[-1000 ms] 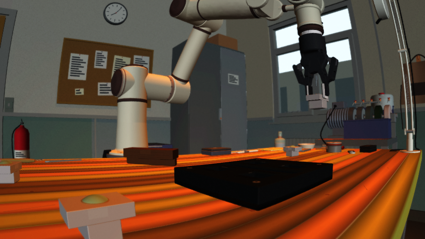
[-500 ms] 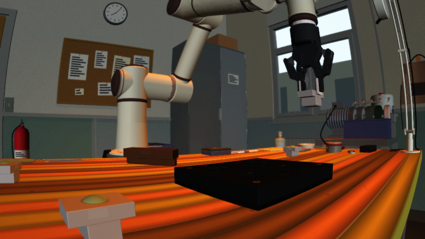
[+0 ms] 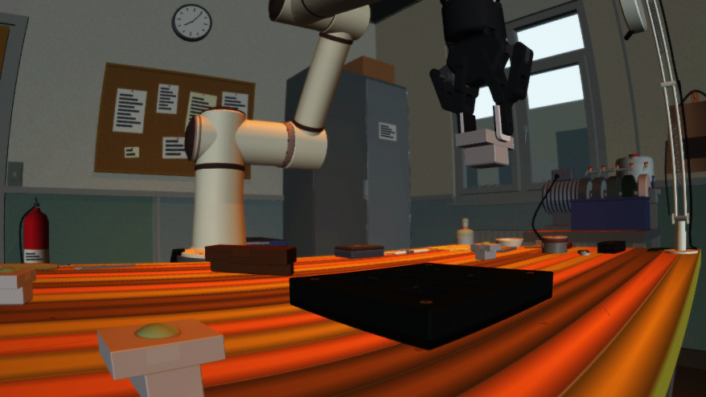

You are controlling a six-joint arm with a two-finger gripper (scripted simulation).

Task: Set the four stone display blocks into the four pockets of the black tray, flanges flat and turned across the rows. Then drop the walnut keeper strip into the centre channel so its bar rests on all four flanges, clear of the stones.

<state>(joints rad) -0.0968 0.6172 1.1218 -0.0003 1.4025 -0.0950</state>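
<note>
My gripper point(image 3: 485, 129) hangs high above the black tray point(image 3: 422, 298), closed on a pale stone display block point(image 3: 485, 148) held by its flange with the stem pointing down. The tray lies flat in the middle of the orange bench, and its pockets are too dark to see into. A second block point(image 3: 160, 353) with a green domed stone sits at the near left edge. A third point(image 3: 15, 285) lies at the far left, and a fourth point(image 3: 486, 250) lies behind the tray. The walnut keeper strip point(image 3: 251, 259) rests left of the tray near the arm's base.
The bench's right edge point(image 3: 684, 316) runs close beside the tray. A lamp post point(image 3: 680, 232), a machine point(image 3: 609, 197), a bottle point(image 3: 464, 232) and small parts crowd the far side. A dark flat box point(image 3: 359, 251) lies behind the tray.
</note>
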